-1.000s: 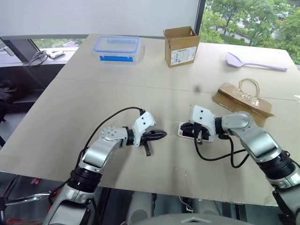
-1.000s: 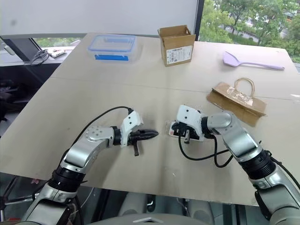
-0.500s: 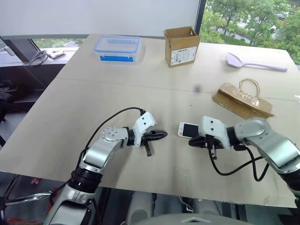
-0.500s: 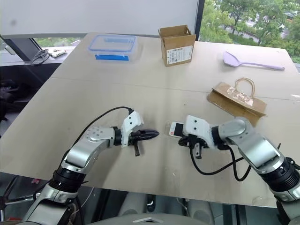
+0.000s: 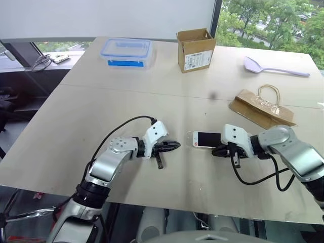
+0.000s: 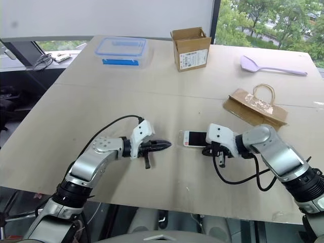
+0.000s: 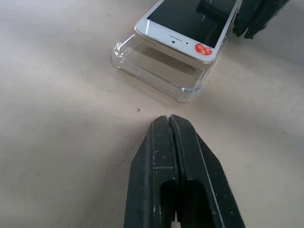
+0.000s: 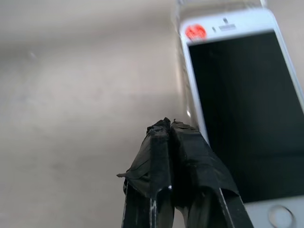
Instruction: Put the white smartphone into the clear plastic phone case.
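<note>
The white smartphone (image 7: 187, 26) lies screen up on the clear plastic phone case (image 7: 156, 66), near the front middle of the table (image 5: 101, 106), between my two grippers. In my left wrist view its near end sits raised above the case's floor, resting over the rim instead of down inside; a red round sticker shows on the white bezel at that end. Whether the far end is seated I cannot tell, since my right gripper hides it.

My left gripper (image 5: 174, 145) is clenched on nothing, its fingers pressed together, pointing at the phone's near end and a little apart from the case. My right gripper (image 8: 170, 124) is also pinched tight and empty, its tips low beside the phone's long edge, close to the case wall; it looks like contact, though the view is blurred there.
</note>
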Available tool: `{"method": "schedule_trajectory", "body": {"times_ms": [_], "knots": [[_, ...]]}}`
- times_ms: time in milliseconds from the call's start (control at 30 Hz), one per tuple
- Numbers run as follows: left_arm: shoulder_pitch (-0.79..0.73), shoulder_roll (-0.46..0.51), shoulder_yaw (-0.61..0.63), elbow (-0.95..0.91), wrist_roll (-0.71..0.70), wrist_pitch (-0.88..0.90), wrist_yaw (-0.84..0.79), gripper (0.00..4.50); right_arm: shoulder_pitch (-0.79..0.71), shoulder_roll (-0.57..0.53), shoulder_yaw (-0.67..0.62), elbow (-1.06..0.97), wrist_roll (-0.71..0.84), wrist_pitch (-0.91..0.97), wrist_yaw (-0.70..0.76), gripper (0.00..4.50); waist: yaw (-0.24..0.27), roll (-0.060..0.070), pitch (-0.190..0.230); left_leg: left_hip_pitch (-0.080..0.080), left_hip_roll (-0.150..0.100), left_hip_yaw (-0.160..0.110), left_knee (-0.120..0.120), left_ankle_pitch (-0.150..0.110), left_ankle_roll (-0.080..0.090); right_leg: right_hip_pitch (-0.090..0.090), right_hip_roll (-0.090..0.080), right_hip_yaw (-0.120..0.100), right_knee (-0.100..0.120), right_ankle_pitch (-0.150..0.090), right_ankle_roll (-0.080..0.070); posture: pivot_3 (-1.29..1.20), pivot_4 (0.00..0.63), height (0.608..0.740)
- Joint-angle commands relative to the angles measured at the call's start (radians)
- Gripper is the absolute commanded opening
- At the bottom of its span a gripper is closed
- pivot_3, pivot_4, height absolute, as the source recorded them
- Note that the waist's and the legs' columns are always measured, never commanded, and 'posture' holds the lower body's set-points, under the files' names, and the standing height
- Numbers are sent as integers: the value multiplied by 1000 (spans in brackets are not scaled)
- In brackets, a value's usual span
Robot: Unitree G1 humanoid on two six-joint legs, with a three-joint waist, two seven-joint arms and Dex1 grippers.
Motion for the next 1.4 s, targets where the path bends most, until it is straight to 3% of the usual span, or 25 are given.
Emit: {"method": "schedule_trajectory", "body": {"times_ms": [33, 267, 567, 900, 1133, 1267, 1400], "knots": [[1, 6, 16, -38, -15, 4, 1, 0, -53, 38, -59, -65, 68, 44, -13, 127, -1, 0, 0, 0, 0, 0, 0, 0, 0, 0, 0, 0, 0, 0, 0, 0, 150, 740], [5, 4, 16, -41, -18, 4, 3, 0, -124, 162, 4, 32, -40, 21, -164, 127, 1, 0, 0, 0, 0, 0, 0, 0, 0, 0, 0, 0, 0, 0, 0, 0, 150, 740], [10, -2, 13, -50, -18, 10, 11, 0, -106, 136, 185, 114, -204, -31, -142, 127, 0, 0, -1, 0, 0, 0, 0, 0, 0, 0, 0, 0, 0, 0, 0, 0, 150, 740], [18, -8, 15, -60, -20, 17, 22, 0, -85, 204, 203, 193, -208, 69, -145, 127, -5, -2, -6, 3, 0, 0, 0, 0, 0, 2, 0, 0, 0, 0, 0, 0, 150, 740], [17, -17, 13, -56, -16, 12, 32, 0, -43, 270, 92, 155, -126, 118, -179, 127, 1, -2, -7, 14, 1, 0, -2, 0, 0, 12, 0, 0, -1, -2, -3, 0, 150, 740], [6, -31, 23, -42, -9, 24, 64, 0, -33, 326, -119, 7, -13, 119, -238, 127, 0, -1, -5, 14, 1, -1, -3, 0, 0, 11, -1, 1, -1, -2, -3, 0, 150, 740], [-6, -47, 24, -31, -4, 35, 95, 0, -26, 291, -209, -119, 13, 170, -295, 127, 1, 2, -2, 10, 1, -1, -4, 0, 0, 8, -1, 3, -1, 0, 0, 0, 150, 740]]}}
